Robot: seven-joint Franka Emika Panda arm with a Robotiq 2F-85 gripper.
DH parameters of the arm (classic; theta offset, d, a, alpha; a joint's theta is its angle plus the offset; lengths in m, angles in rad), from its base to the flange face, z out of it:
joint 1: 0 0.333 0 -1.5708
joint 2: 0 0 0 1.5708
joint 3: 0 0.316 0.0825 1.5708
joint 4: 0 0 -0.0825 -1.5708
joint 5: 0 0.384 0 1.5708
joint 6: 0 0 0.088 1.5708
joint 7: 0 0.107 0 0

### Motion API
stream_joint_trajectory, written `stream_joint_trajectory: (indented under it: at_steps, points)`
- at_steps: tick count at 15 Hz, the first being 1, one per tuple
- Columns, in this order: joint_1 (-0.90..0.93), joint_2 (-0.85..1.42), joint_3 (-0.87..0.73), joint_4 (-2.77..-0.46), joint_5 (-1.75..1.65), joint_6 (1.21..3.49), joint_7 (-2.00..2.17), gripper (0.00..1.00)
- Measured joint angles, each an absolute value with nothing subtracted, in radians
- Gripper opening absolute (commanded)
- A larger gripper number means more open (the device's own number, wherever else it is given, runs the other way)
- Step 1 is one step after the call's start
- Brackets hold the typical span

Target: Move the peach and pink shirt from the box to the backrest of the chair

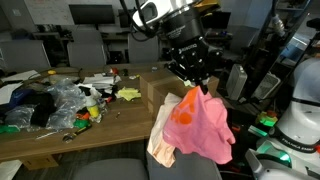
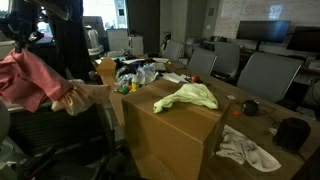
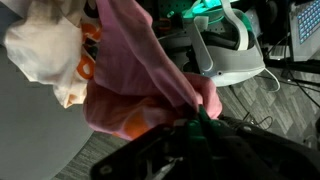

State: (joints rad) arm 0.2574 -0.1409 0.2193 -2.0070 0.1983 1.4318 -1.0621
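The hand [image 1: 192, 68] is seen closed tight on a gathered fold of the pink shirt [image 1: 205, 125], which is held up in the air and hangs straight down from the fingers, its long axis close to vertical. The peach shirt [image 1: 160, 142], pale with an orange-red print, is bundled against the pink one and droops a little lower on one side; whether it is itself pinched or only caught in the pink fold cannot be told, though in the wrist view only the pink one is seen to run to the fingertips. Both shirts are out of the box [image 1: 155, 93], which stands on the worktop [image 1: 60, 140] near its edge, behind the hanging cloth, with only a yellow-green cloth [image 2: 188, 97] lying on its top in an exterior view. The grey backrest of the chair [image 1: 125, 170] lies beneath the bundle and slightly to the peach side, so the load is set directly below the hand and above the backrest's top edge; contact between the hems and the fabric cannot be made out. The carry is judged to be nearly done. For the drape, the hand would need to be brought across the top edge so that cloth falls on both faces before release; a one-sided drop could slide off.
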Motion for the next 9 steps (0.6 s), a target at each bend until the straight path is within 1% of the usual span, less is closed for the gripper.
stream_joint_trajectory:
  at_steps: [9]
  points:
    - [0.256, -0.129, 0.22, -2.066, 0.084, 1.477, -1.015, 0.01]
